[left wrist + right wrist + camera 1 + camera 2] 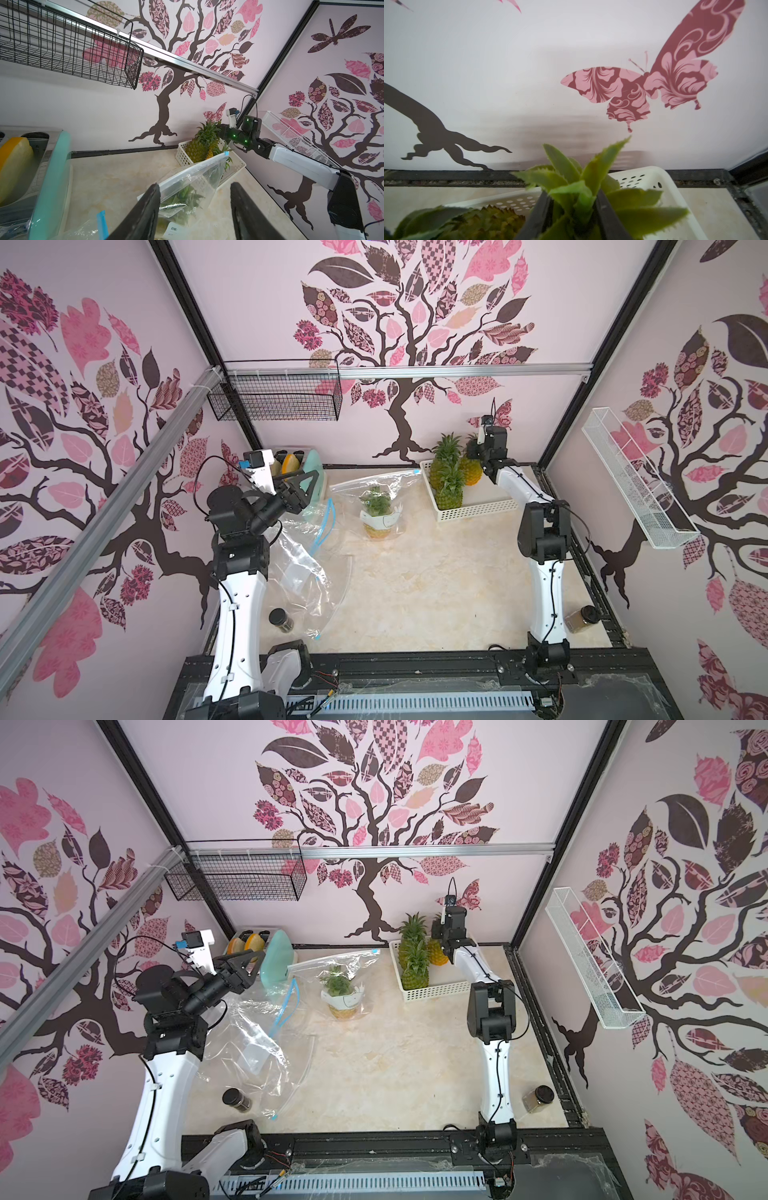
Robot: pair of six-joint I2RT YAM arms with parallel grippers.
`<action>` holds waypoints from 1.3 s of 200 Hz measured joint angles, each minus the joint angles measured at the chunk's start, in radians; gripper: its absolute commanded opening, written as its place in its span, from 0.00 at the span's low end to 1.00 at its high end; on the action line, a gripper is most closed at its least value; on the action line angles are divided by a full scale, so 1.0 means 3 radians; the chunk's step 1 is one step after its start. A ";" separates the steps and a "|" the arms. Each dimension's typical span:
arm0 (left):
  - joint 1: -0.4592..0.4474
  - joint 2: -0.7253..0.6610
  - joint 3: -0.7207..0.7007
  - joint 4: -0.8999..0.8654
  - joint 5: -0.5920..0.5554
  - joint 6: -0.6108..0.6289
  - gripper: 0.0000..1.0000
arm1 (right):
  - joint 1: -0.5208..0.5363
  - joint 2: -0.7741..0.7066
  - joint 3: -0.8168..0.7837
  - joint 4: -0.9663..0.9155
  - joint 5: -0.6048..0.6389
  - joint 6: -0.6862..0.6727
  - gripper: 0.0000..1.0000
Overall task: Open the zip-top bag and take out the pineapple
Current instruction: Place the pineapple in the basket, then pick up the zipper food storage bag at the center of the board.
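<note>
Jaws wide, jaws on a crown

Both top views: the left gripper [308,485] hangs open and empty, the bagged pineapple [376,516] on the table [415,593] well below its tips; the right gripper [473,448] meets the yellow pineapple [471,473] in the white basket [478,509]. Left wrist: jaws wide, zip-top bag [197,172] well beyond and below them. Right wrist: fingers [538,214] flank the crown [598,166] (pinching or loose, I cannot tell).

Place: a robot lab booth dressed as a home kitchen.
Walls: tree-and-leaf decals [399,323] on panels in a black and aluminium frame [457,372].
Counter: marble-look top [436,585]; two robot arms [237,614] mounted along its near edge.
Kitchen props: black wire basket [278,396], dish rack [316,460] in the far left corner, spice jars [281,620], pineapples [449,489].
</note>
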State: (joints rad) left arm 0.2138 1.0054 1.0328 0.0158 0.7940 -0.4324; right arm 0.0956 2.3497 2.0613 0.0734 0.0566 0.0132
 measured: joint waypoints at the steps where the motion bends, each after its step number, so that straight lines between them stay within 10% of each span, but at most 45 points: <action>1: -0.0001 0.0004 0.0000 0.0000 0.0001 -0.0004 0.58 | 0.0000 0.0000 -0.0001 0.0003 -0.0001 -0.0003 0.42; 131: -0.0759 0.0629 0.0636 -0.0477 -0.0036 0.0047 0.63 | -0.0003 -0.1820 -0.1288 0.0041 0.0153 0.0039 0.60; 260: -0.1837 0.1245 0.1455 -0.1788 -0.1675 -0.0364 0.64 | 0.0116 -0.3607 -0.2593 -0.0930 -0.0231 0.0437 0.64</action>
State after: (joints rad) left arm -0.3374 1.3788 1.4693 -0.5205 0.2916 -0.5415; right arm 0.1303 1.2675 1.2835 -0.2054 -0.0128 0.1444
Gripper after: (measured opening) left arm 0.639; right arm 0.639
